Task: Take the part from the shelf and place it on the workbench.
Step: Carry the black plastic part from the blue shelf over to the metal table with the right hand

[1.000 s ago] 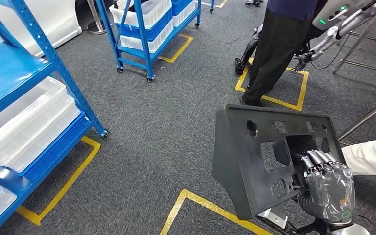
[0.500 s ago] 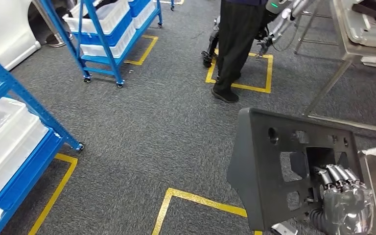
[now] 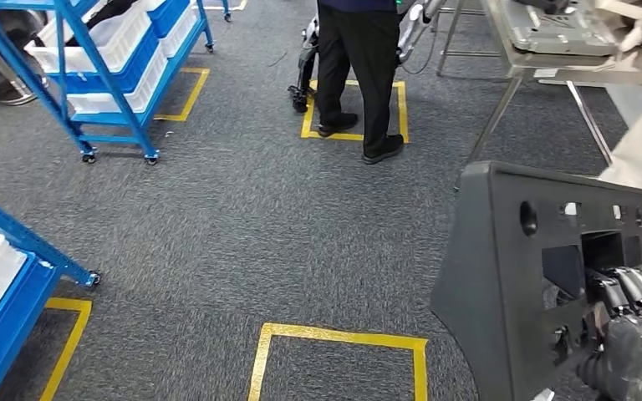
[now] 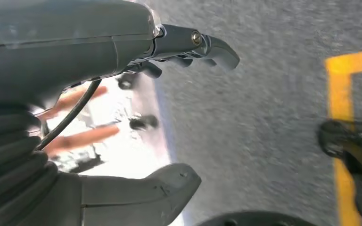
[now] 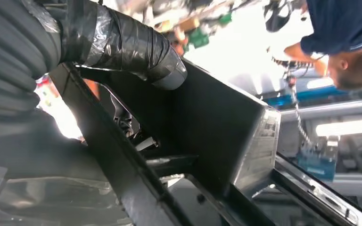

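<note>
Now the right hand [image 3: 635, 334], lower right of the frame, grips the large black moulded plastic part [image 3: 510, 276] through its cutout; the left hand [image 4: 122, 117] hangs released. The view has swung toward the steel-legged workbench [image 3: 552, 63], upper right, so placement nears.

Workshop: blue shelving [image 3: 109, 75], floor tape [image 3: 338, 338]

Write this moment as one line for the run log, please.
phase: carrying | right hand: fingers hooked in opening of black part | left hand: holds nothing | workbench: ahead, part not placed
</note>
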You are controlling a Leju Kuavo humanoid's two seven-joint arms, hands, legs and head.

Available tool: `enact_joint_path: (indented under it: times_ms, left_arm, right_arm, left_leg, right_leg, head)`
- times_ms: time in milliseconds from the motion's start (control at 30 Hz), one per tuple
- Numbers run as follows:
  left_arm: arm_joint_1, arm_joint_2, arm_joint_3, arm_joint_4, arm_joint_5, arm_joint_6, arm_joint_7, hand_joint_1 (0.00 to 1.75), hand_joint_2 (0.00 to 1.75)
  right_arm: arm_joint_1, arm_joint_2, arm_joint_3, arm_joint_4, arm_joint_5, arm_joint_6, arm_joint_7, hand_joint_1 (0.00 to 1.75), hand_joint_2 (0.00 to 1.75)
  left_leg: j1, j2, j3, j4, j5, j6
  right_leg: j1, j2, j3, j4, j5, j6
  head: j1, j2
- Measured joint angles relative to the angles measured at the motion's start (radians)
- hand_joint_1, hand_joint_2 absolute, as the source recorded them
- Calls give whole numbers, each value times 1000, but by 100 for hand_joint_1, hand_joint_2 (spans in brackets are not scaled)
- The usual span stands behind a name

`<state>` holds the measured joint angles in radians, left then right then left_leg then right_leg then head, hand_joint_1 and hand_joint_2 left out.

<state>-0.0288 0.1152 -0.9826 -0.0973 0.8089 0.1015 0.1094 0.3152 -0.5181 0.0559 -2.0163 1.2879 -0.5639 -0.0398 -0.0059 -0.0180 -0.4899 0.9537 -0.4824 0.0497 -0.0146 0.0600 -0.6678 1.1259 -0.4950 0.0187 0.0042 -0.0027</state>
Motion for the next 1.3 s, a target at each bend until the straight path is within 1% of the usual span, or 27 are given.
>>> enact_joint_path:
  times_ms: [33, 67, 100, 133, 200, 267, 333, 400, 467, 533, 600, 633, 667, 700, 767, 833, 867, 900, 933, 1000, 1033, 1067, 1133, 1167, 1200, 1267, 1300]
  left_arm:
    - [2, -1, -3, 0, 0, 0, -2, 0, 175]
    - [4, -1, -6, 0, -1, 2, -3, 0, 175]
    - [4, -2, -9, 0, -2, 3, -5, 0, 175]
    - [5, -3, -12, 0, -2, 4, -6, 0, 175]
    - [4, -7, -14, 0, -2, 5, -7, 0, 175]
    - [3, -11, -16, 0, 0, 9, -8, 0, 175]
    - [2, -12, -16, 0, 5, 15, -7, 0, 175]
    - [-5, -19, -17, 0, 10, 21, -2, 0, 175]
    - [-14, -46, -22, -1, 8, 40, -4, 0, 175]
    - [-19, -85, -31, -1, 4, 65, -9, 0, 175]
    - [-21, -108, -37, 0, 2, 80, -9, 0, 175]
    - [-22, -120, -40, 0, -2, 96, 0, 0, 175]
    - [-24, -132, -42, 1, -8, 117, 16, 0, 175]
    - [-26, -144, -46, 1, -15, 142, 37, 0, 175]
    - [-30, -165, -57, 1, -25, 185, 69, 0, 175]
    - [-31, -175, -65, 1, -23, 207, 76, 0, 175]
    - [-32, -179, -66, 1, -20, 215, 77, 0, 175]
    - [-33, -182, -66, 1, -14, 220, 82, 0, 175]
    - [-34, -184, -66, 1, -7, 223, 88, 0, 175]
    - [-35, -186, -66, 1, 5, 225, 103, 0, 175]
    - [-34, -186, -66, 1, 10, 225, 107, 0, 175]
    - [-33, -187, -66, 1, 15, 225, 109, 0, 175]
    - [-30, -186, -66, 1, 28, 225, 110, 0, 175]
    - [-30, -186, -66, 1, 34, 226, 110, 0, 175]
    - [-29, -187, -66, 1, 40, 226, 111, 0, 175]
    - [-29, -187, -66, 2, 43, 225, 113, 0, 175]
    - [-29, -187, -66, 2, 41, 224, 116, 0, 175]
  right_arm:
    - [-2, -2, -9, -1, -9, 0, -4, 175, 175]
    - [-3, -3, -18, -1, -18, 0, -8, 175, 175]
    - [-3, -3, -27, -1, -27, -1, -13, 175, 175]
    - [-1, -4, -37, -1, -34, -1, -17, 175, 175]
    - [0, -6, -54, -1, -42, -1, -22, 175, 175]
    - [0, -8, -63, -1, -42, 2, -27, 175, 175]
    - [-9, -5, -62, 0, -24, 18, -36, 175, 175]
    - [-25, 4, -49, 5, 15, 37, -31, 175, 175]
    - [-32, 13, -32, 9, 56, 43, -7, 175, 175]
    - [-31, 20, -22, 10, 79, 43, 11, 175, 175]
    - [-31, 27, -13, 10, 87, 42, 18, 175, 175]
    - [-28, 31, -10, 10, 91, 42, 22, 175, 175]
    - [-21, 34, -7, 7, 96, 42, 30, 175, 175]
    - [-12, 37, -6, 2, 101, 43, 39, 175, 175]
    - [3, 42, -5, -13, 103, 54, 55, 175, 175]
    - [6, 42, -4, -24, 91, 77, 61, 175, 175]
    - [6, 42, -4, -26, 85, 87, 62, 175, 175]
    - [6, 42, -3, -26, 81, 96, 61, 175, 175]
    - [2, 43, -2, -25, 81, 103, 59, 175, 175]
    - [-25, 49, 9, -18, 99, 116, 54, 175, 175]
    - [-44, 56, 19, -10, 112, 124, 52, 175, 175]
    - [-62, 63, 31, -1, 124, 129, 52, 175, 175]
    - [-93, 78, 55, 22, 143, 139, 56, 175, 175]
    - [-111, 86, 69, 37, 152, 143, 61, 175, 175]
    - [-132, 93, 86, 52, 161, 147, 68, 175, 175]
    - [-166, 104, 121, 76, 174, 149, 88, 175, 175]
    - [-172, 107, 134, 83, 175, 146, 99, 175, 175]
  left_leg:
    - [-2, 16, -2, -3, 3, 3]
    - [-3, 31, -5, -1, 4, 5]
    - [-3, 46, -9, 3, 3, 4]
    - [-2, 61, -12, 6, 1, 3]
    - [1, 87, -16, 17, -6, -5]
    - [2, 108, -20, 36, -21, -19]
    - [0, 125, -22, 49, -32, -32]
    - [2, 136, -17, 53, -35, -40]
    - [7, 98, -29, 87, -64, -49]
    - [10, 41, -76, 191, -126, -54]
    - [8, 24, -137, 318, -173, -50]
    - [5, 20, -154, 349, -173, -45]
    - [0, 16, -151, 337, -151, -37]
    - [-5, 6, -131, 287, -114, -28]
    - [-15, -51, -71, 145, -43, -9]
    - [-20, -95, -38, 66, -18, 2]
    - [-22, -94, -35, 59, -19, 6]
    - [-23, -80, -32, 50, -14, 9]
    - [-22, -64, -27, 38, -7, 11]
    - [-20, -27, -21, 10, 10, 19]
    - [-19, -8, -20, 4, 15, 21]
    - [-20, 8, -24, 3, 16, 23]
    - [-21, 40, -31, 9, 14, 22]
    - [-20, 55, -35, 13, 13, 20]
    - [-19, 68, -37, 17, 11, 17]
    - [-20, 89, -41, 31, 3, 8]
    - [-22, 95, -42, 39, -1, 3]
  right_leg:
    - [3, -29, -26, 59, -37, 2]
    - [2, -42, -52, 120, -68, 4]
    - [-1, -49, -68, 163, -84, 8]
    - [-5, -53, -67, 175, -81, 12]
    - [-14, -72, -7, 83, -33, 22]
    - [-15, -104, 64, -36, 3, 21]
    - [-10, -108, 83, -72, 6, 6]
    - [-8, -86, 78, -71, 10, -8]
    - [-10, -70, 74, -74, 15, -19]
    - [-10, -56, 70, -75, 19, -27]
    - [-5, -37, 66, -75, 22, -31]
    - [-2, -25, 65, -74, 23, -33]
    - [0, -13, 66, -74, 23, -33]
    - [1, 0, 66, -73, 24, -33]
    - [0, 23, 66, -73, 26, -31]
    - [-7, 49, 58, -74, 33, -22]
    - [-10, 64, 54, -76, 37, -15]
    - [-13, 80, 51, -80, 43, -7]
    - [-12, 75, 47, -78, 43, -2]
    - [-5, 21, 22, -36, 11, 2]
    - [-3, -17, -2, 15, -22, 2]
    - [-3, -41, -29, 76, -56, 5]
    - [-8, -55, -66, 167, -88, 13]
    - [-12, -59, -60, 164, -78, 17]
    - [-15, -66, -32, 121, -52, 21]
    - [-17, -99, 48, -12, -4, 24]
    - [-16, -113, 75, -57, 7, 19]
  head:
    - [0, 0]
    - [0, 0]
    - [0, 0]
    - [0, 0]
    - [0, 0]
    - [0, 0]
    - [0, 0]
    - [0, 0]
    - [0, 0]
    - [-1, 0]
    - [-1, 0]
    - [-1, 0]
    - [-1, 0]
    - [-1, 0]
    - [-1, 0]
    - [-1, 0]
    - [-1, 0]
    - [-1, 0]
    - [-1, 0]
    - [1, 0]
    - [1, 0]
    - [2, 0]
    - [2, 0]
    - [2, 0]
    - [2, 0]
    - [2, 0]
    - [2, 0]
